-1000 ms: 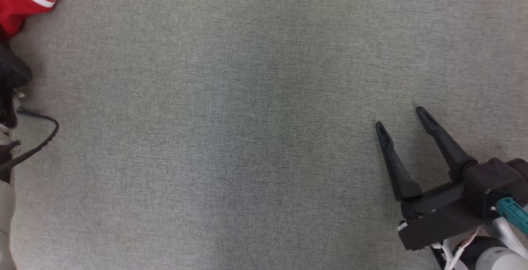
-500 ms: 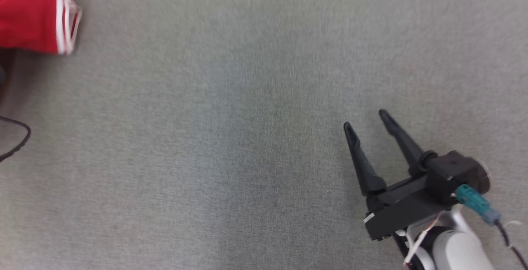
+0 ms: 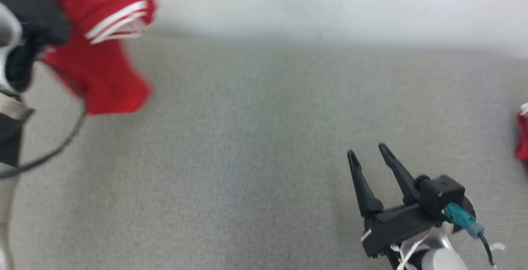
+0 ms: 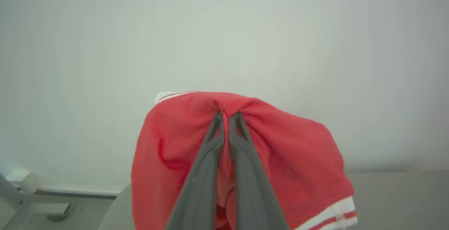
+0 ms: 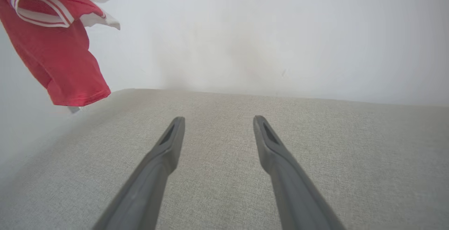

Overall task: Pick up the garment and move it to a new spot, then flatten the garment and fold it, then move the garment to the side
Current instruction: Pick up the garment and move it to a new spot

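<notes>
Left wrist view showed the grip itself: left gripper (image 4: 226, 116) pinched tight on a bunched fold of the garment (image 4: 298, 152), cloth draping down both sides of its fingers. Head view blurred that part. Garment was red with white-striped hems, crumpled, hanging. Right gripper (image 5: 218, 119) sat low over the grey surface (image 5: 224, 173), fingers spread wide, empty, with the garment up and to its left.

Surface (image 3: 247, 158): grey woven fabric, flat, its far edge meeting a pale wall (image 3: 330, 6). One red cloth item (image 3: 522, 138) lies on it at the right of the head view, cut off by the frame edge.
</notes>
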### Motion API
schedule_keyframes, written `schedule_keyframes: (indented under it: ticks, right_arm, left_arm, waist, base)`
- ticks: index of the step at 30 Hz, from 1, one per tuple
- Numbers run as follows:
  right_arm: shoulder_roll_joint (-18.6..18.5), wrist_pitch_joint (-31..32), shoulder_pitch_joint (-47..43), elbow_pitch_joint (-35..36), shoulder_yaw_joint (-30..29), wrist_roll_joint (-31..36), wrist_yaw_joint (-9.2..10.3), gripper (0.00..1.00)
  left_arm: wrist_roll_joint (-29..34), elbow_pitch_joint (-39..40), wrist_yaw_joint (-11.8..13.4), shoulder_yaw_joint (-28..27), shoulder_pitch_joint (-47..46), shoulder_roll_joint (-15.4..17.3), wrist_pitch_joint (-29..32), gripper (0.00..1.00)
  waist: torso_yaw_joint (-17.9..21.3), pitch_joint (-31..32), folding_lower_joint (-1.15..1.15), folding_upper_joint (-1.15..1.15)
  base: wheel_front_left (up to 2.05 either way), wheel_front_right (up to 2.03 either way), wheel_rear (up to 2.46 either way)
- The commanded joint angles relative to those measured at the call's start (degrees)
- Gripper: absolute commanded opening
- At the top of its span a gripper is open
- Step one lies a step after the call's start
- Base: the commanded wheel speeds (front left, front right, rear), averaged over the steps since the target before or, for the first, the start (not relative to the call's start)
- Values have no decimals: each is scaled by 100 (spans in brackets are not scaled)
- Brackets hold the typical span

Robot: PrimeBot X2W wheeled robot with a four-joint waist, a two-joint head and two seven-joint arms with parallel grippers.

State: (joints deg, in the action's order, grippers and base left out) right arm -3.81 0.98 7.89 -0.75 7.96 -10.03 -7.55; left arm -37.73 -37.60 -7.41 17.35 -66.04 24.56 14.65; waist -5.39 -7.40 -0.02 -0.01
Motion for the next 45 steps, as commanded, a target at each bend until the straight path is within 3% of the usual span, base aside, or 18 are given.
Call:
schedule_keyframes:
  ticks: [1, 9, 19, 25, 31, 39, 44, 45]
  right_arm:
    - [35, -16, -120, 10, -34, 24, 14, 100]
    - [66, 140, -371, 148, -144, 120, 14, 100]
    - [69, 255, -327, 341, -138, 194, 14, 100]
    - [63, 262, -242, 407, -112, 159, 14, 100]
    - [76, 153, -160, 363, -63, 84, 14, 100]
    - [93, 37, -90, 187, 35, 28, 14, 100]
    - [95, 39, -59, 144, 5, 54, 14, 100]
    - [94, 46, -51, 137, 10, 55, 14, 100]
  left_arm:
    - [-80, 142, -8, 42, 176, -8, 25, 0]
    - [-634, 1810, 31, 82, 1028, -291, -157, 0]
    - [-845, 3144, 367, 448, 2126, -1164, -515, 0]
    - [-685, 2914, 478, 794, 2412, -1489, -655, 0]
    - [-408, 2245, 583, 970, 2709, -1404, -854, 0]
    - [-233, 1310, 836, 836, 3214, -1183, -1345, 0]
    - [-328, 947, 774, 879, 3552, -1217, -1473, 0]
    - [-340, 886, 692, 933, 3613, -1249, -1469, 10]
  waist:
    - [304, 688, 2, 1]
    - [1129, 869, 2, 1]
    - [2265, 614, 2, 1]
    - [2662, 292, 2, 1]
    - [2768, -16, 2, 1]
    - [2589, -213, 2, 1]
    - [2307, -202, 2, 1]
    - [2252, -184, 2, 1]
  base:
    - [0, 0, 0]
    - [0, 0, 0]
    - [0, 0, 0]
    - [0, 0, 0]
    - [0, 0, 0]
    - [0, 0, 0]
    - [0, 0, 0]
    - [0, 0, 0]
